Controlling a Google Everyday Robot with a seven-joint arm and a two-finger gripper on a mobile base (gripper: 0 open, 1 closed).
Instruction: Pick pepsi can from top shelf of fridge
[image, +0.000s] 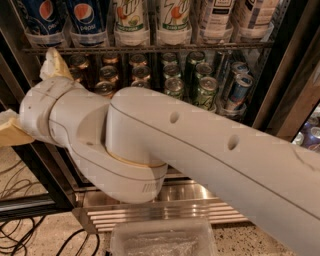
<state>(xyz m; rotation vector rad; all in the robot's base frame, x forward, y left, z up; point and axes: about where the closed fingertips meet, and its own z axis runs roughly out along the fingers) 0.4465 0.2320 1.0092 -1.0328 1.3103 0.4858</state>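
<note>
Two blue Pepsi cans (43, 16) (85, 16) stand at the left end of the top shelf (150, 49), a dark wire rack in the fridge (286, 75). My gripper (29, 96) is at the left, below the Pepsi cans and in front of the second rack. One cream finger (54, 64) points up toward the shelf rail. The other finger (10, 132) points left. The fingers stand wide apart with nothing between them. My white arm (200, 150) crosses the view from the lower right.
White-green 7up cans (130, 17) and pale cans (215, 15) share the top shelf. Small gold cans (107, 75) and green cans (200, 82) fill the rack below. A ribbed steel base panel (165, 212), a clear plastic tub (162, 240) and floor cables (20, 235) lie below.
</note>
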